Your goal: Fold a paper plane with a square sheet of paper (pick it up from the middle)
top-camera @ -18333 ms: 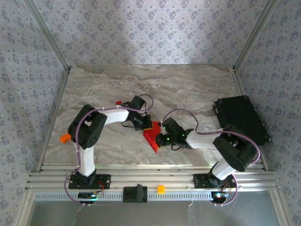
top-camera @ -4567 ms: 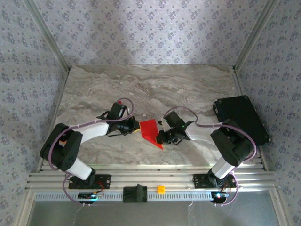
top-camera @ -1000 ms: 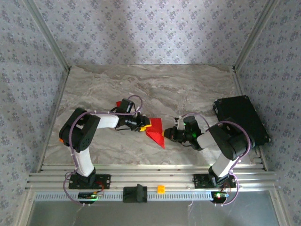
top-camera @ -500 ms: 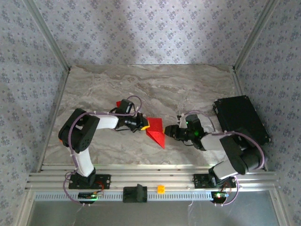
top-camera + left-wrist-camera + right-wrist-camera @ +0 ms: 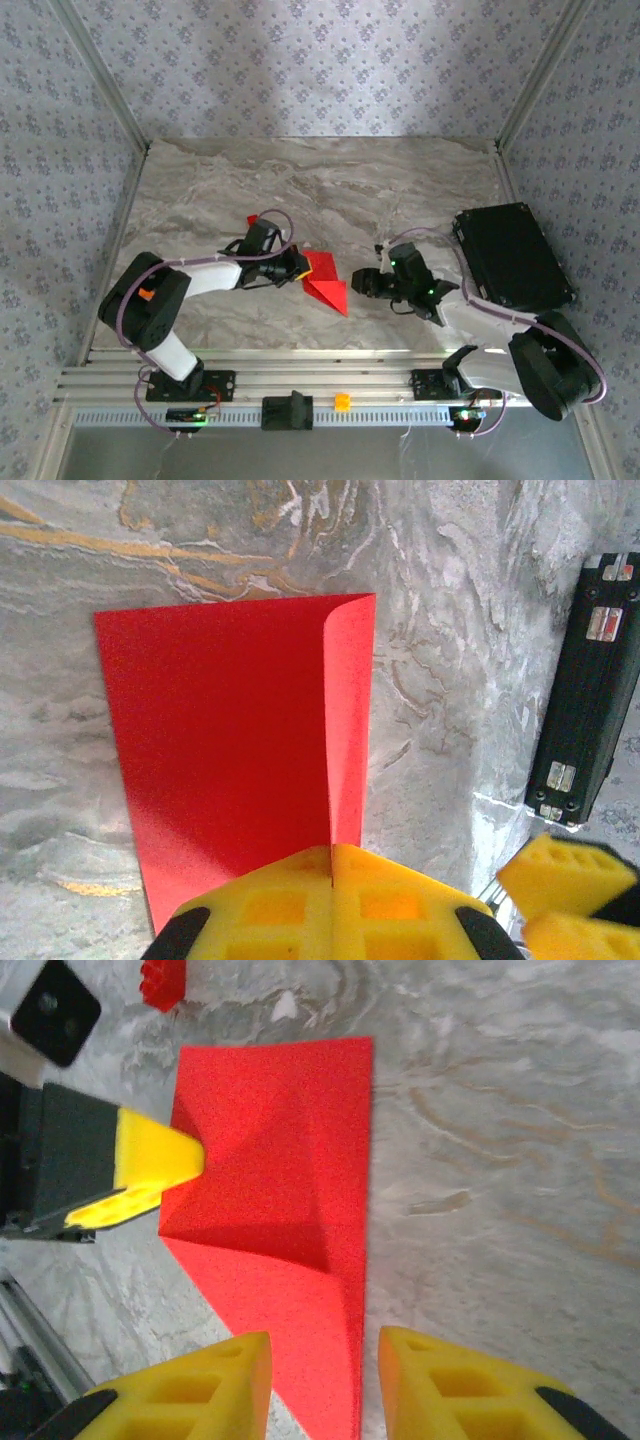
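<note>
Since a second ago: my right pincer (image 5: 322, 1348) has backed off and spread, and my left pincer (image 5: 332, 865) has clenched on the near edge of the square sheet of paper (image 5: 230, 730). The folded wedge lies on the table (image 5: 450, 630) between both pincers. Its long axis runs straight ahead of my right pincer, pointed end toward it.

Folded red paper (image 5: 325, 282), pointed wedge

Soft overhead light, brighter patch on back wall (image 5: 300, 60); shadows faint; close foreground slightly blurred.
</note>
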Robot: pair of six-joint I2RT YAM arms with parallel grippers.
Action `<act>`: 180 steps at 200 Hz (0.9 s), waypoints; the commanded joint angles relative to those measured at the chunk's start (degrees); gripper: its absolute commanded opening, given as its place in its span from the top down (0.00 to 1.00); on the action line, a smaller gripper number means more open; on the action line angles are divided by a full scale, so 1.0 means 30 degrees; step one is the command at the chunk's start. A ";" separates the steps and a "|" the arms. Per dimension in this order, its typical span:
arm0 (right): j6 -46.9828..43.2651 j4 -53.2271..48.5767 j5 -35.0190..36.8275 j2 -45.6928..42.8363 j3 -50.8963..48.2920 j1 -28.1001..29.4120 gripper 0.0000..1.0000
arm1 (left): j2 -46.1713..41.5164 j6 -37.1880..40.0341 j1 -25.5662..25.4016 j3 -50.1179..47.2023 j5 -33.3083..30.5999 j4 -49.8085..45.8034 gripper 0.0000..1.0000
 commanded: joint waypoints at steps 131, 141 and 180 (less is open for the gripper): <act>-1.0802 0.2024 1.6684 0.3348 0.0974 1.1059 0.67 | -0.0910 -0.0627 -0.0416 0.0543 -0.0650 0.0010 0.96; -1.1076 0.2052 1.6981 0.4021 0.1313 1.1198 0.67 | -0.0946 -0.0622 -0.0430 0.0573 -0.0657 -0.0035 0.95; -1.1258 0.2005 1.7981 0.5970 0.2081 1.1530 0.69 | -0.1007 -0.0609 -0.0418 0.0609 -0.0617 -0.0186 0.95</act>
